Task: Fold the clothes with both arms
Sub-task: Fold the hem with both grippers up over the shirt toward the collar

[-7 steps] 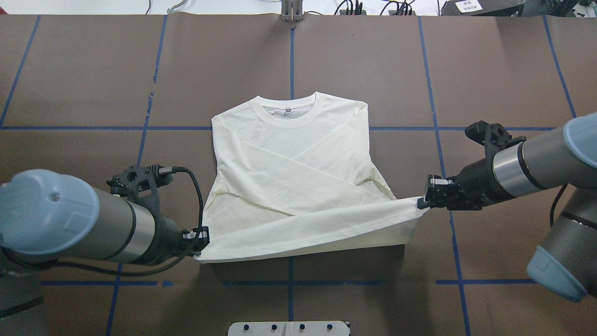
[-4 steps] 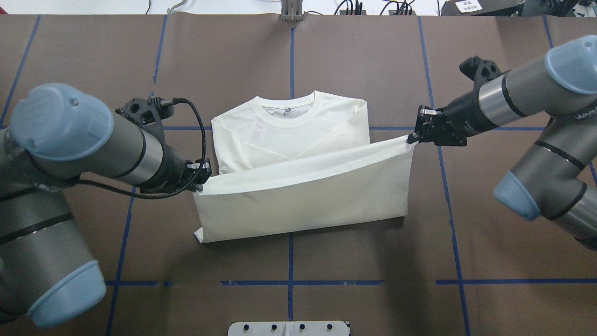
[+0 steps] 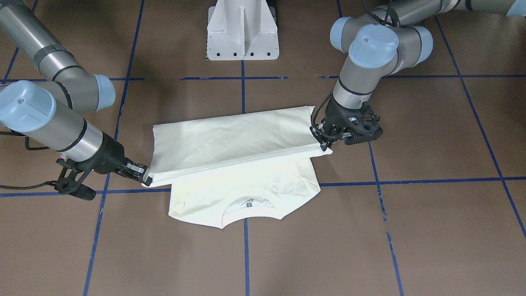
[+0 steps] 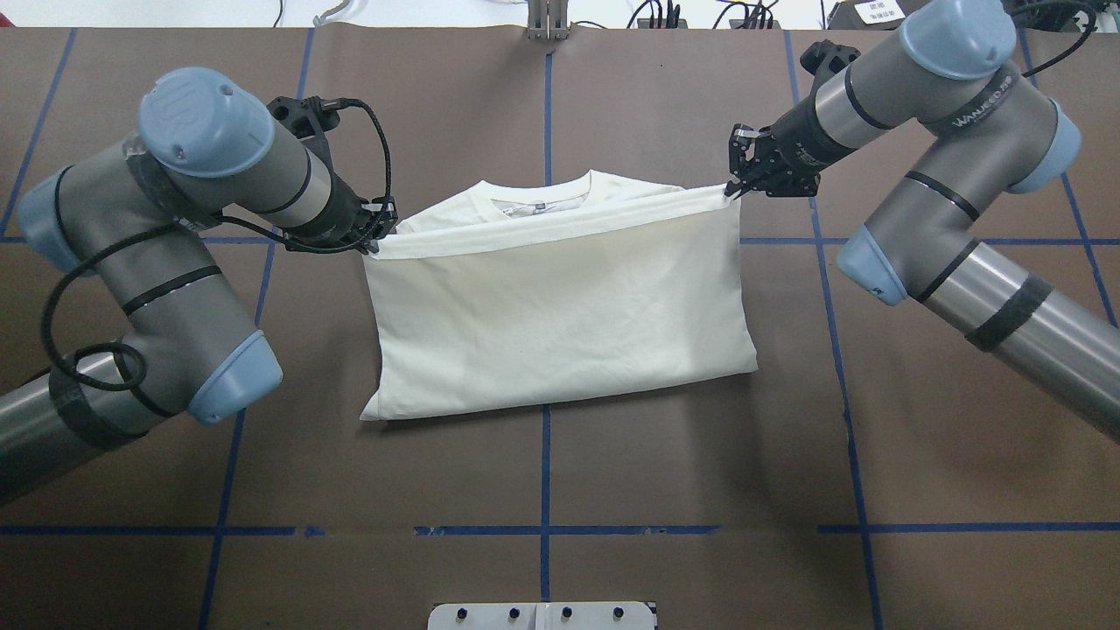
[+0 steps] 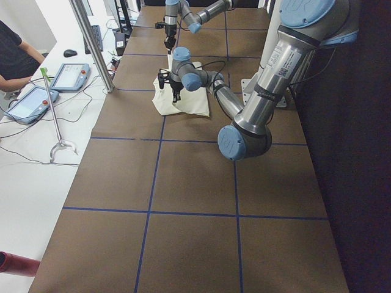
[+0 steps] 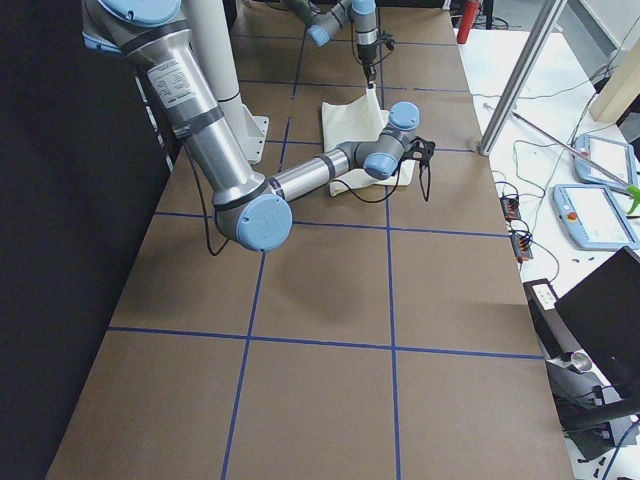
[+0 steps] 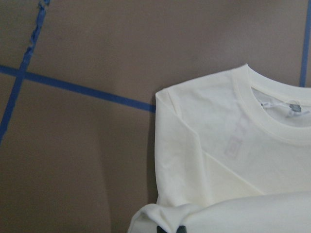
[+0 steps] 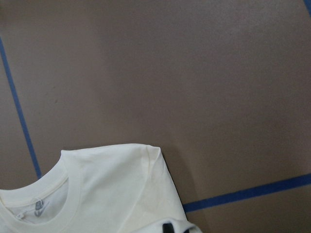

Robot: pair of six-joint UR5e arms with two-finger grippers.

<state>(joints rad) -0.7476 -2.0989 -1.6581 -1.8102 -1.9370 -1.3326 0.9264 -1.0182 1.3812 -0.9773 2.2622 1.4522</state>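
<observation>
On the brown blue-taped table (image 4: 612, 472), the cream-white long-sleeved T-shirt (image 4: 560, 324) lies centred, mid hem-to-collar fold, hem corners clamped in the black left claw gripper (image 4: 376, 240) and black right claw gripper (image 4: 731, 187); next, likely: lower level beside the ribbed neckline (image 4: 483, 194), release together

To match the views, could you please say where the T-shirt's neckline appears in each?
Front-facing: neckline bottom centre.
Overhead: neckline top centre.
Exterior left: too small to tell.
Exterior right: too small to tell.
Left wrist: neckline upper right.
Right wrist: neckline lower left.
Shared landmark: the T-shirt's folded-over hem.
</observation>
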